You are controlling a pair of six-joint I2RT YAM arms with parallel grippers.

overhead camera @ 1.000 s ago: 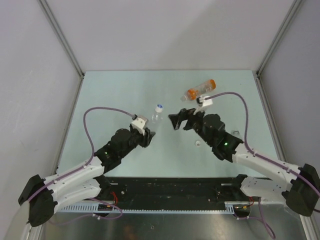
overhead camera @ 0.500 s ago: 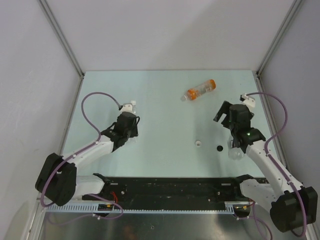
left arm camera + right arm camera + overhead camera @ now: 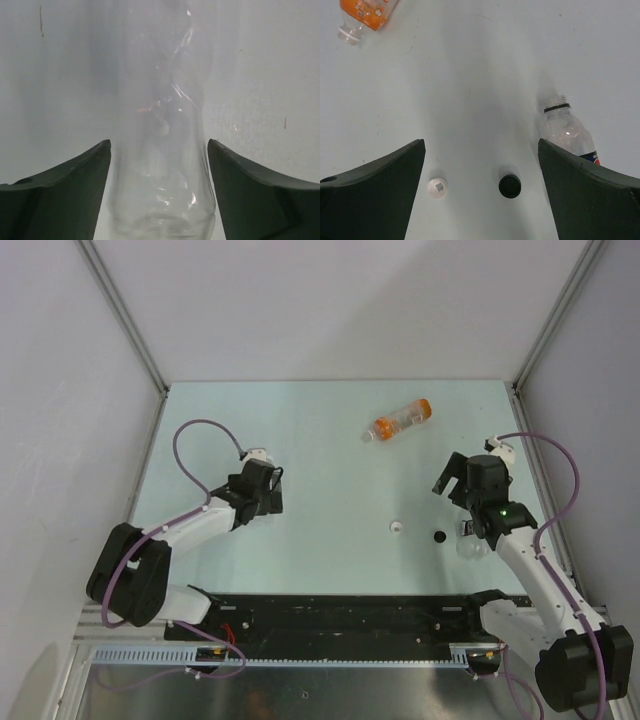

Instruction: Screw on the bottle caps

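Left claw (image 3: 159,144) is being shown straddling the clear bottle (image 3: 160,90), with one of its fingers (image 3: 65,195) being seen at each side of the bottle's body; whether they are pressing the plastic or standing just off it cannot be told. From above, that claw is being viewed over the left part of the pale worktop (image 3: 330,470). Over on the right side, the right claw (image 3: 481,142) is being held spread wide, and nothing is being gripped between its fingers. Below it, the white cap (image 3: 438,187) and the black cap (image 3: 510,186) are being seen lying loose on the worktop, near each other but apart, the white one to the left. Just right of the black cap, the Pepsi bottle (image 3: 567,132) is being shown with its neck open and uncapped; whether it is upright or lying cannot be told. Farther back, the orange bottle (image 3: 400,420) is being seen lying on its side, uncapped, well apart from both claws.
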